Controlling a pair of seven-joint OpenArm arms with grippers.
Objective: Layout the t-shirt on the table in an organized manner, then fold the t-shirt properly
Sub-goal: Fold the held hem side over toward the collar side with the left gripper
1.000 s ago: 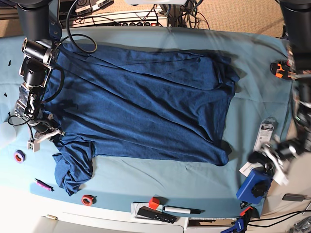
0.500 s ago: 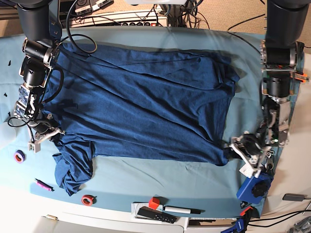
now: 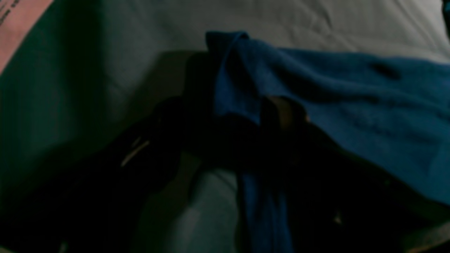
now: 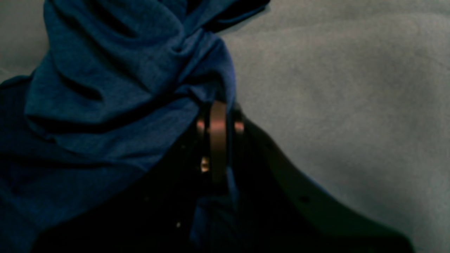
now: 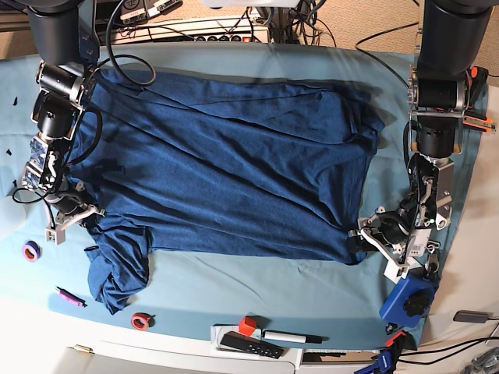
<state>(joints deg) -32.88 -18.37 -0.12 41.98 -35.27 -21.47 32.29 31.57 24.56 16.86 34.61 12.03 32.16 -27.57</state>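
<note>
- While lying spread across the teal tabletop, the t-shirt is looking soft, light and wrinkly, so hems and corners are probably offering the surest hold.
- The right claw is pinching shut on fabric beside the bunched sleeve.
- The left claw is standing open around the bottom corner, not yet gripping.
- Bare cloth is lying free in front; clutter is crowding the near edge.

No legible text, labels or numbers.
Dark print marks show on a pink sheet at the left wrist view's upper-left corner, too blurred to read.
</note>
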